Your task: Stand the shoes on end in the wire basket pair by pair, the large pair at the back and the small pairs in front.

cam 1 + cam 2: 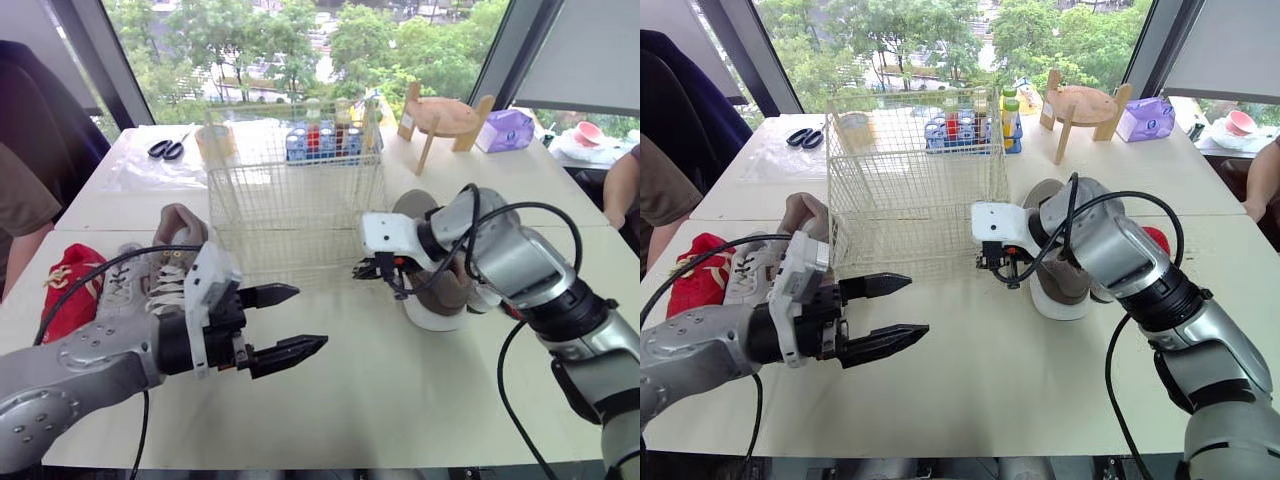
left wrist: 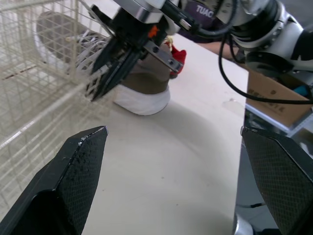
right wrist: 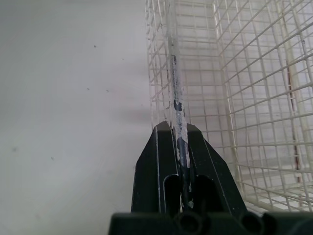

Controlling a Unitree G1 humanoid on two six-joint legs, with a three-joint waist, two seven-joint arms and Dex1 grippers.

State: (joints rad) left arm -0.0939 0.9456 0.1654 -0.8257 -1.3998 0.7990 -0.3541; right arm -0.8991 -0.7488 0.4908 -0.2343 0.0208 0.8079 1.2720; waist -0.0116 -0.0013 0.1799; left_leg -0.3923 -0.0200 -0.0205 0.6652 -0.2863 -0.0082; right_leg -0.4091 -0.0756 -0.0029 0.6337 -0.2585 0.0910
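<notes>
- Left eye view: the wire basket (image 1: 295, 190) stands mid-desk (image 1: 400, 400). A grey sneaker (image 1: 160, 270) and a red shoe (image 1: 72, 285) lie toward the desk's left edge, and a brown shoe (image 1: 445, 290) lies just right of the basket.
- Left wrist view: the left gripper (image 2: 171, 129) hovers spread wide above the desk.
- Right wrist view: the right gripper (image 3: 178, 128) is pinched on a wire at the basket's near right corner.

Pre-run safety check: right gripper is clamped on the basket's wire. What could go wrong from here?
1. The right gripper pinches one corner wire of the empty basket; a pull could tip it or bend the wire.
2. That arm reaches across the brown shoe; a swing could knock it.
</notes>
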